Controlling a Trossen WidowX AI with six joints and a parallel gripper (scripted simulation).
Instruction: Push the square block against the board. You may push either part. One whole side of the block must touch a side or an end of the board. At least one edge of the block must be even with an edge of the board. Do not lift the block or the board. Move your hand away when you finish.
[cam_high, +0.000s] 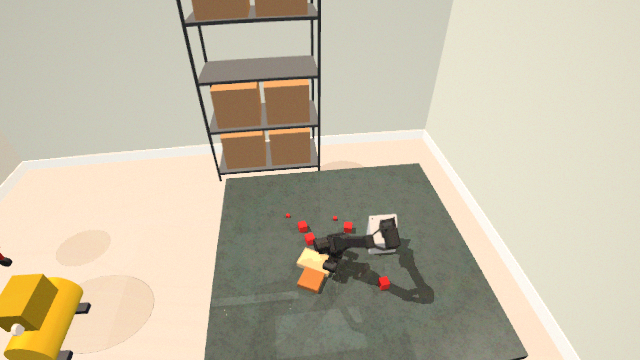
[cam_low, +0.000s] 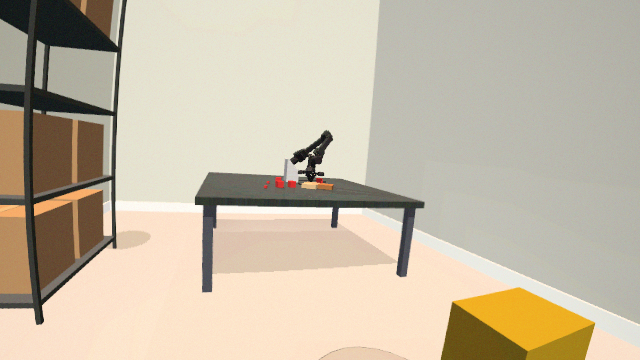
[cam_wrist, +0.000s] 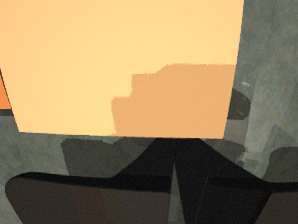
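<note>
The pale yellow board (cam_high: 311, 258) (cam_low: 309, 185) (cam_wrist: 75, 65) lies flat on the table. The orange square block (cam_high: 311, 280) (cam_low: 325, 187) (cam_wrist: 3, 95) lies flat along one long side of it. They look touching or nearly so; a thin dark line shows between them in the wrist view. There, the block's near edge sits a little back from the board's near end, so these edges are not even. My gripper (cam_high: 330, 264) (cam_low: 311, 179) (cam_wrist: 173, 132) is shut and empty, low at the board's near end. The board's edge hides its tips, so contact is unclear.
Several red cubes lie on the dark table (cam_high: 250, 200) (cam_low: 240, 190); one red cube (cam_high: 310, 238) is close to the board's far side, and another red cube (cam_high: 384, 283) is off to the right. The white base block (cam_high: 376, 220) (cam_low: 289, 171) stands beneath the arm.
</note>
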